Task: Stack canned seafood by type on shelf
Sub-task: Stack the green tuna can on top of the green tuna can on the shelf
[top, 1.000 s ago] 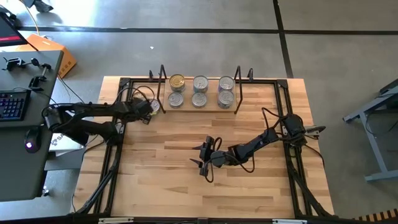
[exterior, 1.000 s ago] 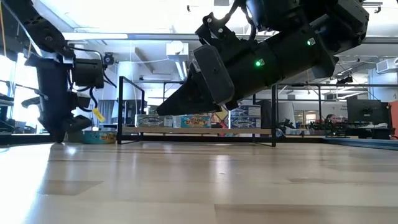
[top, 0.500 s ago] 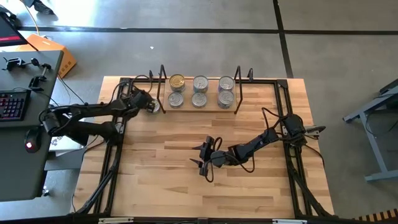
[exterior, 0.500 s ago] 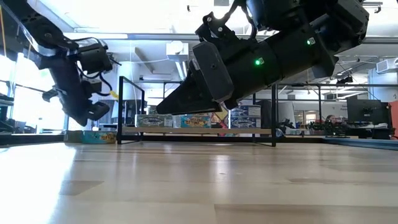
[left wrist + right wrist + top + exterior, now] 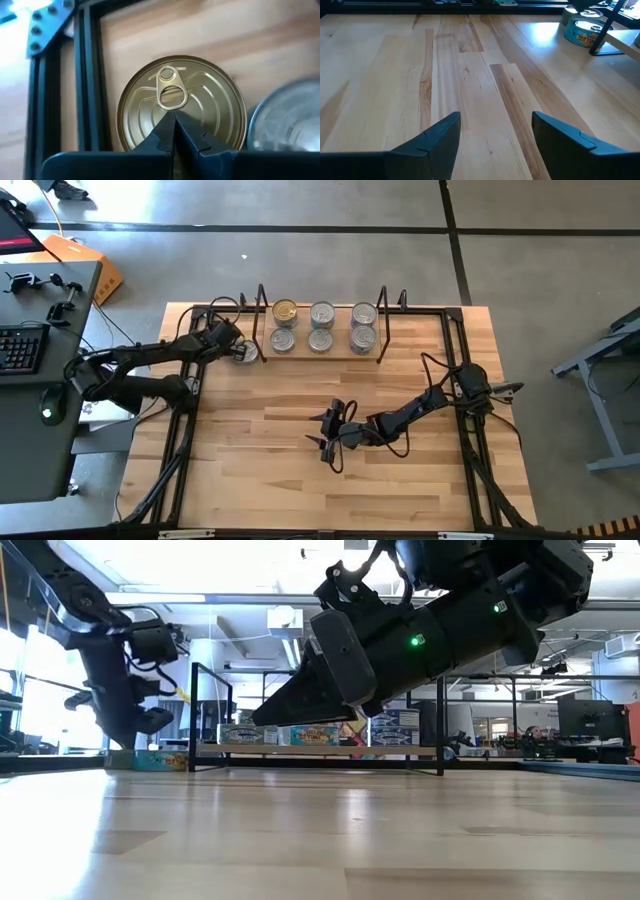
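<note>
I have the left gripper (image 5: 174, 131) over a gold-lidded tin (image 5: 181, 102) that sits upright on the table (image 5: 280, 440) just outside the shelf's (image 5: 322, 352) left uprights, lid up, pull-tab ring toward the far side; the fingers are pressed together and hold nothing. A silver-lidded tin (image 5: 287, 120) stands just beside it. Tins stand upright on the shelf in two rows, stacked two high at the right end. My right gripper (image 5: 322, 432) hangs mid-table, fingers spread wide, empty.
</note>
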Robot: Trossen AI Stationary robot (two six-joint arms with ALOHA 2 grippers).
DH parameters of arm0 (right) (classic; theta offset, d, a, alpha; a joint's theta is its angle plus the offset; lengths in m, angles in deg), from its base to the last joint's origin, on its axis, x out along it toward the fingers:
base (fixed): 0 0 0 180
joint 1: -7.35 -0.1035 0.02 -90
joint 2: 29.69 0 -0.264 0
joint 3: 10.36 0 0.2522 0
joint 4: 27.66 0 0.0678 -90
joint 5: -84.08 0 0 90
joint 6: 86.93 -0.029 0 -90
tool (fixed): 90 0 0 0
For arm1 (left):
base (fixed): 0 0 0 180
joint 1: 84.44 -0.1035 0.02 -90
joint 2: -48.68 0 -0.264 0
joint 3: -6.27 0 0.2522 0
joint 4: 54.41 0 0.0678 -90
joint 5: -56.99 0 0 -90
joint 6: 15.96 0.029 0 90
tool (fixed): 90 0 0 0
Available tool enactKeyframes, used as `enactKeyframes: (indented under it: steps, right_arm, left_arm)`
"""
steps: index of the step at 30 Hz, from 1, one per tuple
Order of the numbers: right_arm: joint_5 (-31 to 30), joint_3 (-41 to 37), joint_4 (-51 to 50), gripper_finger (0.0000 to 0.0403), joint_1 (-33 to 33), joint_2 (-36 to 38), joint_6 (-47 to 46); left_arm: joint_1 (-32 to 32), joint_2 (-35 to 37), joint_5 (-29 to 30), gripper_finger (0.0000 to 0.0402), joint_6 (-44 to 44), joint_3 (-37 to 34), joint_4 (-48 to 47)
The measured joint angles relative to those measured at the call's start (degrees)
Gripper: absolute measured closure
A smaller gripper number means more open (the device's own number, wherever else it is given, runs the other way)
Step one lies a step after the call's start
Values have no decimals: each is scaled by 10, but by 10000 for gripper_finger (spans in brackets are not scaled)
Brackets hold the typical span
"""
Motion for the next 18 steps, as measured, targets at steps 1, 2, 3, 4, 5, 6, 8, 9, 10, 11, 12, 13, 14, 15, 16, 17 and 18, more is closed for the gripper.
enactKeyframes:
  steps: [1,2,3,4,5,6,8,9,10,11,12,13,14,15,16,17,18]
  right_arm:
    - [0,0,0,165,0,0,0]
    - [0,0,0,165,0,0,0]
    - [0,0,0,165,0,0,0]
    - [0,0,0,165,0,0,0]
    - [0,0,0,165,0,0,0]
    - [0,0,0,165,0,0,-1]
    - [0,0,0,165,0,0,-1]
    - [0,0,0,165,0,0,-1]
    - [0,0,0,165,0,0,-1]
    - [0,0,0,165,0,0,0]
    - [0,0,0,165,0,0,0]
    - [0,0,0,165,0,0,-1]
    - [0,0,0,165,0,0,-1]
    - [1,0,0,165,0,0,-1]
    - [3,0,0,165,0,0,-1]
    - [7,0,1,165,0,0,-1]
    - [10,0,1,165,0,0,-1]
  left_arm:
    - [8,4,3,402,-13,1,-24]
    - [17,8,9,402,-28,1,-49]
    - [27,11,16,402,-43,1,-70]
    - [39,15,20,401,-60,1,-90]
    - [55,18,26,402,-77,1,-110]
    - [71,21,33,401,-97,0,-126]
    - [107,26,39,401,-131,-1,-148]
    - [126,27,40,401,-149,-1,-158]
    - [146,27,43,401,-169,-1,-169]
    - [167,27,45,401,-191,-1,-182]
    - [190,27,47,401,-214,-1,-196]
    - [213,27,49,401,-238,-1,-209]
    - [238,27,51,401,-262,-1,-222]
    - [264,27,52,401,-287,-2,-233]
    - [291,27,52,401,-309,-2,-240]
    - [318,27,52,401,-332,-2,-247]
    - [346,27,51,401,-355,-2,-252]
